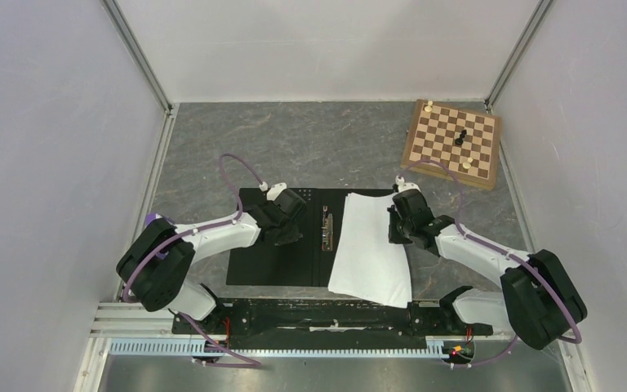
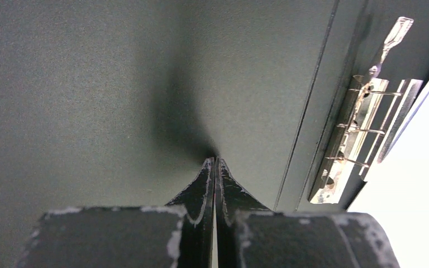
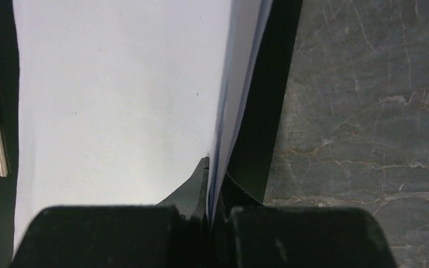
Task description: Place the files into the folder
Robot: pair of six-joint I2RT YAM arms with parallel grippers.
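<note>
The files (image 1: pixel 371 249) lie skewed on the folder (image 1: pixel 273 261) right half, overhanging its near edge. Your right gripper (image 3: pixel 209 167) pinches their right edge. The left gripper (image 2: pixel 215 164), pressed together, pins the left cover. Swing the sheets square, toward the clip (image 1: pixel 325 229).

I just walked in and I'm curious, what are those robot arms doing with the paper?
They are loading an open folder, which lies flat, black insides up. The white files lie on its right half beside the metal clip, poking out past its near edge. The right gripper pinches their right edge. The left gripper is shut, tips seemingly resting on the folder's left half. A chessboard sits in the far right corner.
</note>
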